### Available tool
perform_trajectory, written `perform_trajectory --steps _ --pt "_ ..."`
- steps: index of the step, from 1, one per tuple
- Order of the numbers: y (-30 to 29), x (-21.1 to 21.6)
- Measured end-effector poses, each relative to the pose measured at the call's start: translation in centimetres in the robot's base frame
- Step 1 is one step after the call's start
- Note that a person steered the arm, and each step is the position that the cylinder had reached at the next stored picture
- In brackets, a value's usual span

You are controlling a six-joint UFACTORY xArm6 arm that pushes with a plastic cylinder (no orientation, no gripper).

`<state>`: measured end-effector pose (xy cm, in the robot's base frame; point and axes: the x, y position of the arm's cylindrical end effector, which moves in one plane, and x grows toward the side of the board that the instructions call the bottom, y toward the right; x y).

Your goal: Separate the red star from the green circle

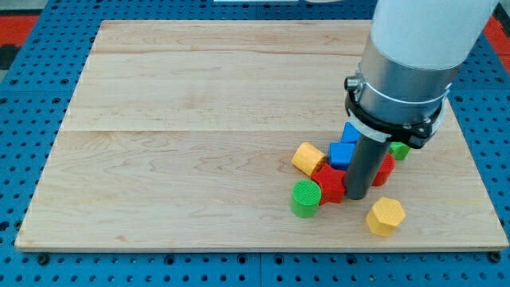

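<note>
Nearest the frame's bottom edge sits the yellow hexagonal block [386, 216], lower right of centre, apart from the rest of the cluster. Going from left to right through that cluster: the yellow block with a rounded end [307, 158] lies tilted at the cluster's upper left; below it the green circle, a short ribbed cylinder [305, 198], stands upright with its flat face up; the red star block [330, 182] lies flat just right of the green circle, touching or all but touching it, with one visible point aimed toward the frame's lower left at the circle, though its far side is hidden by the rod, so no long axis can be made out. Above the star a blue cube-like block [341, 154] rests against it, and a second blue block [350, 131] peeks out behind, mostly covered by the arm. My tip [356, 196] rests on the pale wooden board [199, 119] at the star's right edge, apparently touching it; being a plain rod, it holds nothing and has nothing to open. Right of the rod show a partly hidden red block [385, 170] and, above it, a small green block [399, 150], shape unclear.
</note>
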<state>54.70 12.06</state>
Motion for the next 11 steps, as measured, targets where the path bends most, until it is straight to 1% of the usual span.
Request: perform_trajectory --steps 1,2,3,4,5,6,7,8,9,10,11 --pt "-2.7 -0.6" --pt "-7.2 -1.2" --pt "-6.5 -0.9" --pt "-6.1 0.9" --pt "-9.4 -0.4" --pt "-11.4 -4.1" --pt "-14.0 -5.8" --pt "-11.7 -4.4" --pt "-15.0 -2.2" --pt "-17.6 -6.0" --pt "-19.9 -12.1"
